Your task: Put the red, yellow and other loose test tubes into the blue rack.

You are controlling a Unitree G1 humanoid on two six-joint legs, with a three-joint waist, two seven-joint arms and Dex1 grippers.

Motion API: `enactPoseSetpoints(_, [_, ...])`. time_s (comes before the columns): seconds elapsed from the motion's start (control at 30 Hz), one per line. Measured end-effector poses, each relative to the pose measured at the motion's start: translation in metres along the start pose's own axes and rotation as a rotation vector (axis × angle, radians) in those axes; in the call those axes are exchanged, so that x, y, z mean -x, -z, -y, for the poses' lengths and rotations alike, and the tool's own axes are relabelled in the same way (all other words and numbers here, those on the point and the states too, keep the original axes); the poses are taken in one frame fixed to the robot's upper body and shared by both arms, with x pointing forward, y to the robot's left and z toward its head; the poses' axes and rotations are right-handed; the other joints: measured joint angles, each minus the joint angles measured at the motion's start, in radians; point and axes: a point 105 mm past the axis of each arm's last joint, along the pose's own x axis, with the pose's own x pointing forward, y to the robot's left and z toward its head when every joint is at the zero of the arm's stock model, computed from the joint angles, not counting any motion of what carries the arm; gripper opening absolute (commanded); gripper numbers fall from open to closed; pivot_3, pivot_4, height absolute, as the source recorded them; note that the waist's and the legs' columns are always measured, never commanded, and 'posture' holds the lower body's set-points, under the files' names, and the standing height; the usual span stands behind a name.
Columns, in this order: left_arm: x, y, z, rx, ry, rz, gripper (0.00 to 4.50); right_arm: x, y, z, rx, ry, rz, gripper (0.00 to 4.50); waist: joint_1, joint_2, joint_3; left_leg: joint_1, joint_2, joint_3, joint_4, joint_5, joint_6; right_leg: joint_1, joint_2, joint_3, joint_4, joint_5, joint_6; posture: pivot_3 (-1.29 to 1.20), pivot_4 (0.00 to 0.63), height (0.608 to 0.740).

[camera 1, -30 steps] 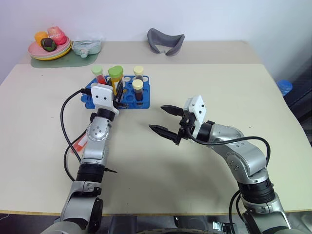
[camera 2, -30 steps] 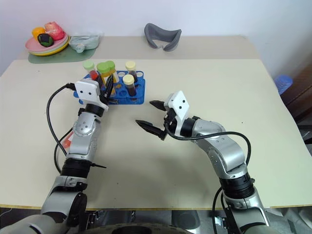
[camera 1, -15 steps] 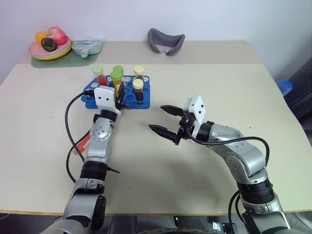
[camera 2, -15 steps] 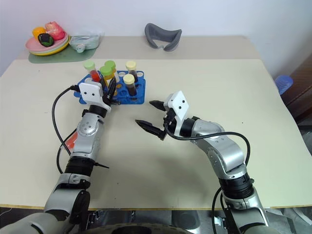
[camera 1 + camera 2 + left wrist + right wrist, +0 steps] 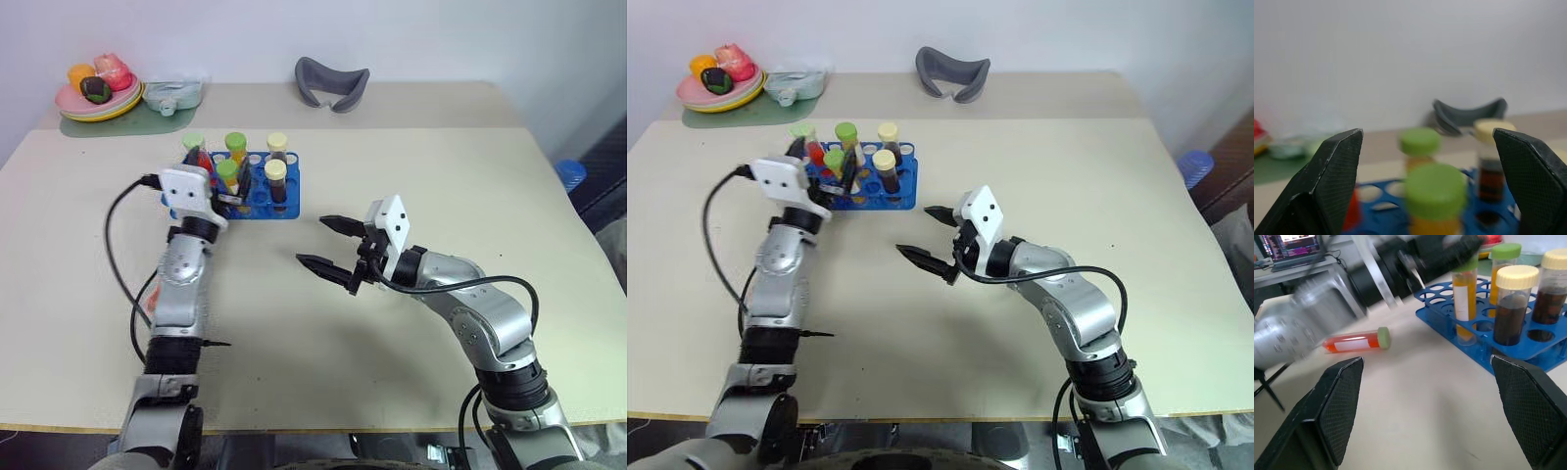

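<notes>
From the head views, the blue plastic rack (image 5: 237,188) stands on the smooth beige table (image 5: 411,392), toward its far left part. 5 capped tubes stand upright in its round holes: 3 with green caps, 2 with pale yellow caps and dark liquid. The left gripper (image 5: 223,186) hangs over the near edge of the rack, its 2 black fingers apart and holding nothing. The right gripper (image 5: 319,243) is over bare table to the right of the rack, fingers wide apart and empty. Much free surface lies in front and to the right.

In the left wrist view, the green cap (image 5: 1435,190) is between the 2 spread textured fingers.

In the right wrist view, a loose tube of red liquid (image 5: 1355,341) with a green cap lies flat on the table beside the left arm, apart from the rack.
</notes>
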Motion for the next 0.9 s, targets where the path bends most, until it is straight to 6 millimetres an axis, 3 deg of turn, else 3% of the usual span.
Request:
enactPoseSetpoints(0.27, [0.016, -0.049, -0.019, 0.023, 0.127, -0.24, 4.48, 0.001, 0.0, -0.002, -0.008, -0.019, -0.001, 4.24, -0.004, 0.0, 0.0, 0.0, 0.0, -0.001, 0.0, -0.001, 0.001, 0.0, 0.0, 0.0, 0.001, 0.0, 0.0, 0.0, 0.15, 0.74])
enactPoseSetpoints(0.37, [0.032, -0.055, -0.034, -0.04, 0.153, -0.413, 4.48, 0.001, 0.0, -0.002, -0.005, -0.034, -0.004, 4.24, -0.014, 0.0, 0.0, 0.001, 0.0, -0.001, 0.0, -0.001, 0.001, 0.0, 0.0, 0.0, 0.002, 0.0, 0.0, 0.0, 0.15, 0.74])
enactPoseSetpoints(0.53, [0.079, -0.026, -0.05, -0.166, 0.233, -0.941, 4.48, 0.002, 0.004, 0.0, -0.012, -0.044, -0.02, 4.24, -0.024, 0.0, 0.001, 0.002, 0.0, -0.001, 0.0, -0.001, 0.002, 0.0, 0.001, 0.0, 0.004, -0.001, 0.0, 0.0, 0.15, 0.74])
enactPoseSetpoints(0.63, [0.093, -0.014, -0.047, -0.142, 0.27, -1.155, 4.48, 0.0, 0.003, 0.0, -0.011, -0.06, -0.021, 4.24, -0.022, 0.0, 0.001, 0.002, 0.0, -0.001, 0.0, -0.001, 0.002, 0.0, 0.001, 0.0, 0.004, -0.001, 0.0, 0.0, 0.15, 0.74])
enactPoseSetpoints(0.9, [0.106, 0.017, -0.047, -0.178, 0.294, -1.396, 4.48, -0.006, 0.002, -0.005, -0.01, -0.092, -0.012, 4.24, -0.024, 0.0, 0.001, 0.001, 0.0, -0.001, -0.001, -0.001, 0.001, -0.002, 0.001, 0.001, 0.005, -0.001, 0.0, 0.0, 0.15, 0.74])
